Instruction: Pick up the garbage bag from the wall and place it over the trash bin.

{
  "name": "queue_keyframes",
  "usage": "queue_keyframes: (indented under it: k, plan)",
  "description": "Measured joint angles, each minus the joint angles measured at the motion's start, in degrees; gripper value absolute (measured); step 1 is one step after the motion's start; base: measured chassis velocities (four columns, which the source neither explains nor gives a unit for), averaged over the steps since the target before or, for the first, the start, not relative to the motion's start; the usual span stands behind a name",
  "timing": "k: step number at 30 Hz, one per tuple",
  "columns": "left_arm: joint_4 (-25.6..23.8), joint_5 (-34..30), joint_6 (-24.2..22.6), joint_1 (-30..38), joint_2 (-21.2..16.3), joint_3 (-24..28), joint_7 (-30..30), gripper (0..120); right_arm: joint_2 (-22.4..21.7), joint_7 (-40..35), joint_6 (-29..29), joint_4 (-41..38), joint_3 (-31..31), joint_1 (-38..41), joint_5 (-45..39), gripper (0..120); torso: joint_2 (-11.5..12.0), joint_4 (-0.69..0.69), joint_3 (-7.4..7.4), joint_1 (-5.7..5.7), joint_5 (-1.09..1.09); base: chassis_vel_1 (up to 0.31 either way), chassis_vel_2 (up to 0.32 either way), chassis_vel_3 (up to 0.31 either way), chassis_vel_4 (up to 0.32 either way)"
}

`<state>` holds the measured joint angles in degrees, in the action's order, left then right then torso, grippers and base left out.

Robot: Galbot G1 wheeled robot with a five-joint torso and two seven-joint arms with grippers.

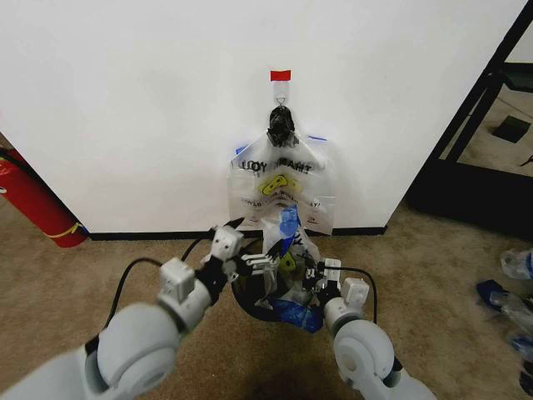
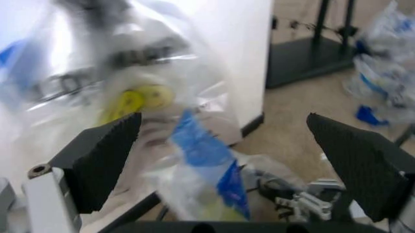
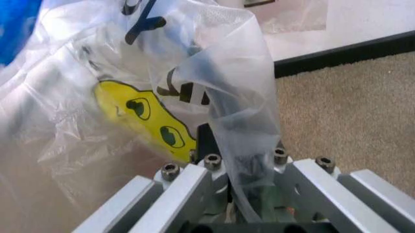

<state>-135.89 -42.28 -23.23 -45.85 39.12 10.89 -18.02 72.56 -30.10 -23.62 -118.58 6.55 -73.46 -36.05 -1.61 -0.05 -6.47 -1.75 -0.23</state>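
right gripper (image 3: 243,182) is pinched on the garbage bag (image 1: 287,250), left gripper (image 2: 224,160) wide open beside it; flimsy, slippery film, so I'd grab near the handles

Beige carpet (image 1: 100,275), black baseboard (image 1: 150,236), red fire extinguisher (image 1: 33,204)

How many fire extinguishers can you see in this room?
1. The red fire extinguisher leans against the white wall at the head view's left edge, on the carpet, far left of the hanging bags. Others may be hidden outside the views.
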Motion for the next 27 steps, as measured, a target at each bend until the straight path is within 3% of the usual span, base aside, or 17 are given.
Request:
queue_keyframes:
  k: [2, 7, 10, 16, 27]
  plan:
    - [1.8, -0.6, -1.7, 6.9, 0.4, 7.5, 0.0, 100, 0.3, 0.0, 0.0, 0.1, 0.2, -0.1, 0.4, 0, 0.0, 0.01, 0.0, 0.0, 0.01, 0.0, 0.0, 0.0, 0.0]
    - [5.5, -2.5, -4.6, 14.1, 1.7, 14.8, -1.1, 98, 0.4, 0.1, 0.0, 0.0, 1.1, -0.7, 0.9, 0, 0.0, 0.01, 0.0, 0.0, 0.02, 0.0, 0.0, 0.0, 0.0]
    - [9.1, -4.8, -7.0, 18.2, 4.5, 18.2, -3.0, 95, 0.4, 0.6, 0.0, -0.1, 1.7, -1.3, 1.5, 0, 0.0, 0.01, 0.0, 0.0, 0.01, 0.0, 0.0, 0.0, 0.0]
    - [13.5, -5.4, -8.6, 21.8, 7.8, 20.8, -4.8, 91, 0.3, 0.8, 0.1, -0.5, 2.2, -2.0, 1.8, 0, 0.0, 0.0, 0.0, 0.0, 0.01, 0.0, 0.0, 0.0, 0.0]
    - [16.4, -5.2, -9.0, 22.2, 9.3, 23.1, -4.9, 53, -0.4, 0.7, 0.0, -1.4, 3.1, -2.5, 0.7, 0, 0.0, 0.01, 0.0, 0.0, 0.01, 0.0, 0.0, 0.0, 0.0]
